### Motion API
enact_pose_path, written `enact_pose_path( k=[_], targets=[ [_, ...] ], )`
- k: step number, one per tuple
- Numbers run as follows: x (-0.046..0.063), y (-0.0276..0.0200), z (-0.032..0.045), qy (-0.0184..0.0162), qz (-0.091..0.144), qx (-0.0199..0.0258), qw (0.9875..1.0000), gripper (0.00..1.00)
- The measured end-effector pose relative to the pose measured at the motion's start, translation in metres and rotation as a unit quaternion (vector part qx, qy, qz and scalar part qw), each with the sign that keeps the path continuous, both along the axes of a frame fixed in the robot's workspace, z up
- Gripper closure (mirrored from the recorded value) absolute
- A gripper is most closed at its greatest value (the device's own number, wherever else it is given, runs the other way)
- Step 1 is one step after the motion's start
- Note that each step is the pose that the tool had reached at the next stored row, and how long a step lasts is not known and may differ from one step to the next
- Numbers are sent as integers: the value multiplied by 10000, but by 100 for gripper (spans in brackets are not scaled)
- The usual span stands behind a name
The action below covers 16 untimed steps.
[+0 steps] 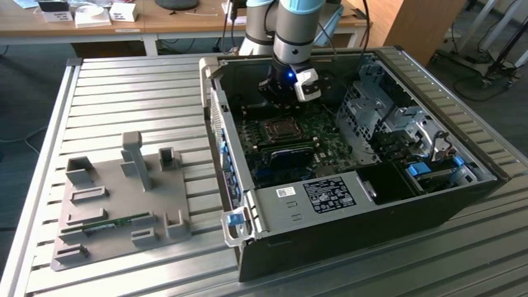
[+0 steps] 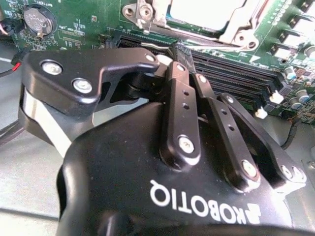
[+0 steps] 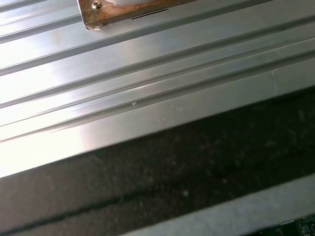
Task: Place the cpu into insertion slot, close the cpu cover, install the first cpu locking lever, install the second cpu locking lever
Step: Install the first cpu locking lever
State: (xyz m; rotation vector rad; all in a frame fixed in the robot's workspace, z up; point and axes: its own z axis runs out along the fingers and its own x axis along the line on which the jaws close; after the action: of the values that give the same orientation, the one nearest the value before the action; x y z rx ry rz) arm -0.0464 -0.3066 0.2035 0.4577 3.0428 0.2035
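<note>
Black gripper (image 2: pixel 179 51) links crowd the second wrist view, and the fingers (image 2: pixel 183 98) run side by side up to tips drawn nearly together, with nothing visible between them. Just beyond those tips run the long black memory slots (image 2: pixel 231 73), and past them, farther from the tool, sits the insertion slot (image 2: pixel 206 19) on the green motherboard (image 2: pixel 88 19). A pale, dull metal surface, apparently the cpu (image 2: pixel 206 10), fills the socket opening, and the shiny metal of the cpu cover (image 2: pixel 236 30) frames it; whether the frame lies fully flat cannot be told. A round coin battery (image 2: pixel 38 20) sits on the board off to one side of the gripper's knuckle.

In the exterior view the arm (image 1: pixel 293 28) reaches down into the open computer case (image 1: pixel 355 185), with the gripper (image 1: pixel 285 93) hanging low over the board just behind the square socket (image 1: pixel 279 129), near it but apart. The case lies on a ribbed aluminium table (image 1: pixel 123 99), and a grey fixture tray (image 1: pixel 115 198) sits well away toward the exterior view's left.

The first wrist view shows the same ribbed metal surface (image 3: pixel 147 98) beside a dark edge of the case (image 3: pixel 172 177).
</note>
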Motion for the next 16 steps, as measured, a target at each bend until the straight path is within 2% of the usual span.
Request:
enact_pose_path(
  k=[16],
  targets=[
    [20, 4, -37, 0, -1, -4, 10000, 89]
  ],
)
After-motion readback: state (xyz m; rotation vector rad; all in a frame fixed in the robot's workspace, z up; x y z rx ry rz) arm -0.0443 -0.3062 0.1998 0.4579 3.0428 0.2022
